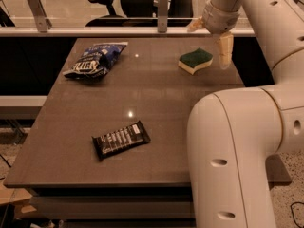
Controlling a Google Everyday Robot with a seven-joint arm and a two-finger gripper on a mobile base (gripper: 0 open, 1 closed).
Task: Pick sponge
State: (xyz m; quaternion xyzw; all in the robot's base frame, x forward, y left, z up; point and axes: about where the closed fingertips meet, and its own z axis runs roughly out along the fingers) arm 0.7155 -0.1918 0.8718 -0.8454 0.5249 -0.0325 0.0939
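Observation:
The sponge [195, 61], dark green on top with pale yellow foam below, lies flat on the brown table [156, 103] near its far right corner. My gripper [211, 37] hangs from the white arm just right of and above the sponge, not touching it. One pale finger [224, 49] points down beside the sponge's right edge. The other finger [194, 25] sits apart, behind the sponge. The gripper is open and empty.
A blue snack bag [95, 60] lies at the table's far left. A black candy bar wrapper [120, 139] lies near the front middle. My large white arm body [237, 151] covers the table's right front. A railing [118, 31] and office chairs stand behind the table.

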